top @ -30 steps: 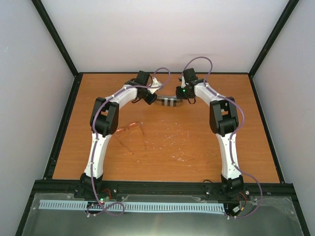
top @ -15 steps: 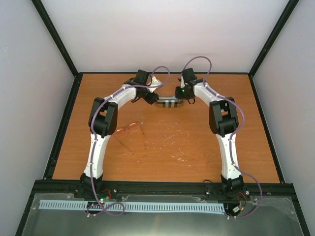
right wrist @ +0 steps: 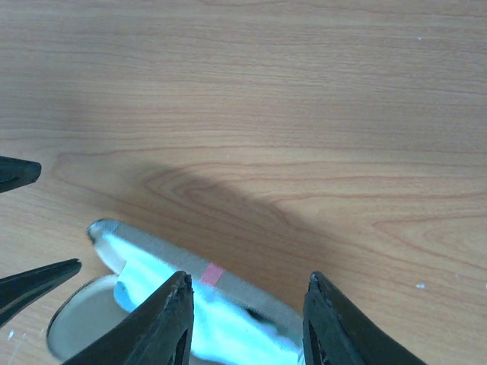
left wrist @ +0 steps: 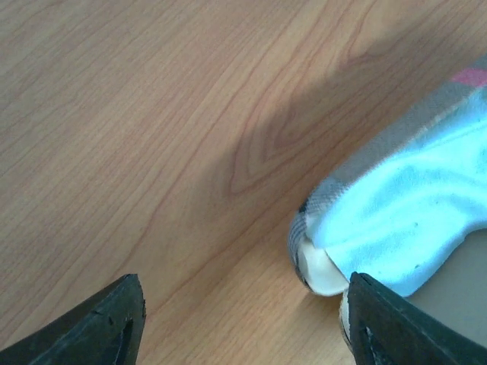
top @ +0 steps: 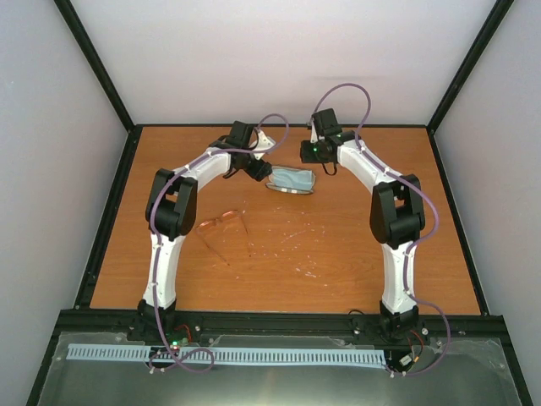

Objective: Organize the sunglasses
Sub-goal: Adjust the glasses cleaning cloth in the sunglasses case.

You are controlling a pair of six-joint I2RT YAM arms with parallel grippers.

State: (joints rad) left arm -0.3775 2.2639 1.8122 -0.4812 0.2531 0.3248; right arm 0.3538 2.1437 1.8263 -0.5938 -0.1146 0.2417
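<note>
Now left gripper (left wrist: 242,287) and right gripper (right wrist: 249,281) close together over white-walled wooden table (top: 338,254)

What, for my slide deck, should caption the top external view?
Left hand and right hand, both open, flank the open case holding a blue cloth; sunglasses lie apart, unfolded.

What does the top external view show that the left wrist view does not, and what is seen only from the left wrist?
Only the top view shows the sunglasses, lying on the table apart from the case, and the right gripper near the case. Only the left wrist view shows the open left gripper at one end of the case, and the pale lining inside it. Both show the open case with the blue cloth in it.
</note>
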